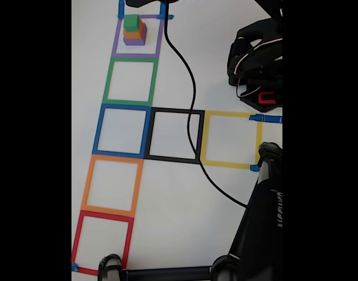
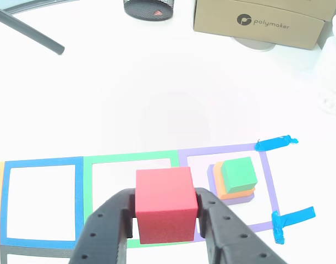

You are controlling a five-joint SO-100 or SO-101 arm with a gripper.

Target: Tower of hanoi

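Red cube [image 2: 165, 203] in claw [image 2: 166, 215], beside stacked blocks [image 2: 233, 180].

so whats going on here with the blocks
The gripper is holding a red cube between its fingers, above the green square taped on the white table. In the purple square next to it sits a small stack: a green block on an orange piece on a purple piece. The other taped squares in the fixed view hold nothing.
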